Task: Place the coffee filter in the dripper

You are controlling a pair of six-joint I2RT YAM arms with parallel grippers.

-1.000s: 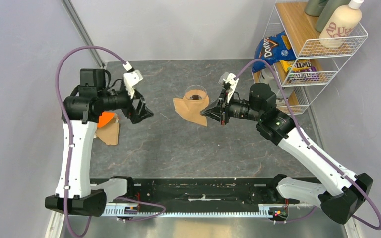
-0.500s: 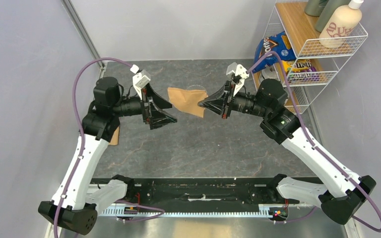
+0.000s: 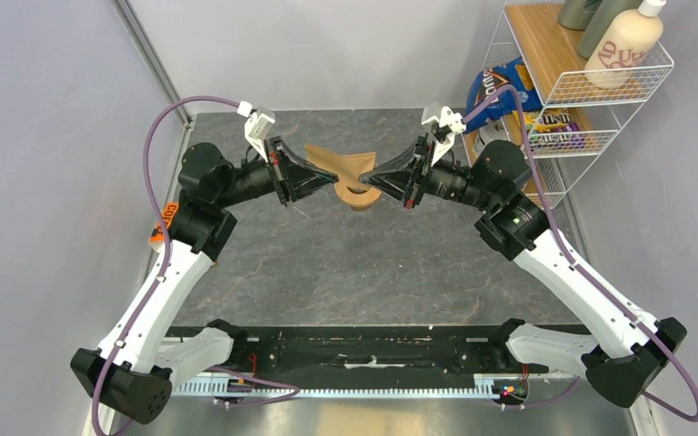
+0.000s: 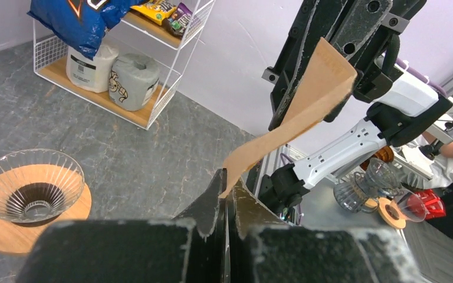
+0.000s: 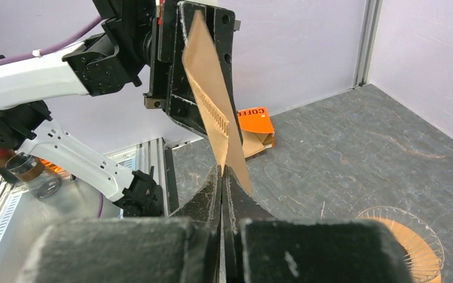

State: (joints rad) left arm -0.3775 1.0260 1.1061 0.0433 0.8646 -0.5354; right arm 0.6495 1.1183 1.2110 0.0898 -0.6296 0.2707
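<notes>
The tan coffee filter hangs in the air, stretched between my two grippers. My left gripper is shut on its left edge, seen close up in the left wrist view with the filter rising from the left gripper. My right gripper is shut on the opposite edge; in its own view the filter stands above the right gripper. The dripper, a ribbed glass cone on a wooden ring, sits on the table directly below, partly hidden. The dripper is empty.
A white wire shelf with snack bags and bottles stands at the back right. An orange coffee packet lies on a tan paper near the left wall, mostly behind the left arm in the top view. The dripper shows low right in the right wrist view.
My left arm swung right to the filter and its jaws went from open to shut on the filter's edge. My right arm carried the filter slightly back, above the dripper.
</notes>
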